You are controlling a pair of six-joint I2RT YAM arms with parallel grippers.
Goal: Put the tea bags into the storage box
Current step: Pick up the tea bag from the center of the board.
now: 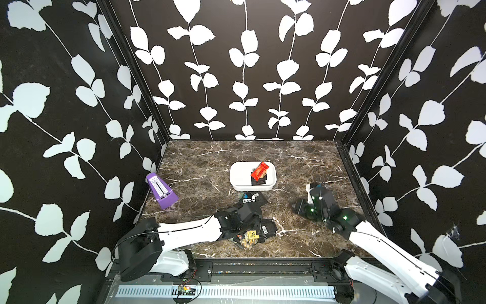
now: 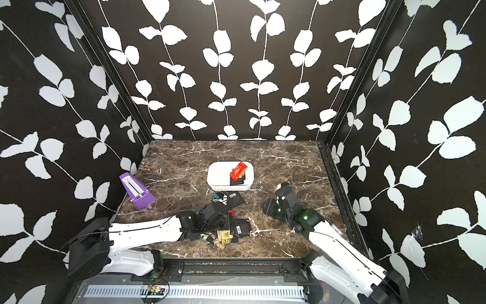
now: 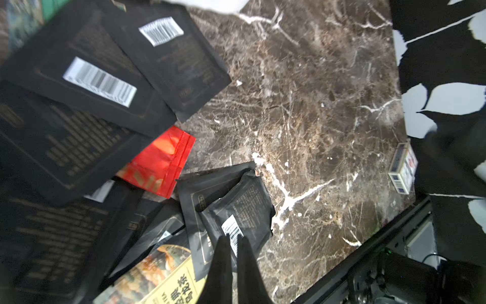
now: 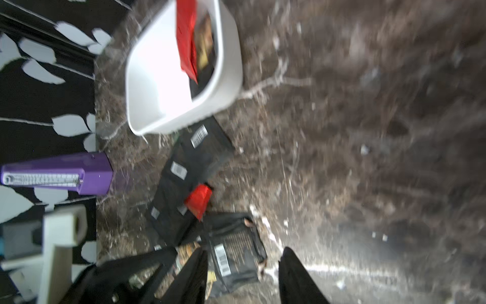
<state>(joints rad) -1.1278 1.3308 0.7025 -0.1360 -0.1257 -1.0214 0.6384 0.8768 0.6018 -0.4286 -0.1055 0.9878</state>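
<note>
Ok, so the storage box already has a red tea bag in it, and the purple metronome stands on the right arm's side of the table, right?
Not quite: the purple metronome stands on the left arm's side, close to the left wall, as both top views show. The rest holds: the storage box does have a red tea bag in it.

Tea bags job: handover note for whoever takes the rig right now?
Left gripper: shut, empty, above a black tea bag at the pile's edge.
Right gripper: open, empty, above the table.
Done: storage box holds a red tea bag over a few black ones.
To do: the loose tea bags on the table in front of the box.
</note>
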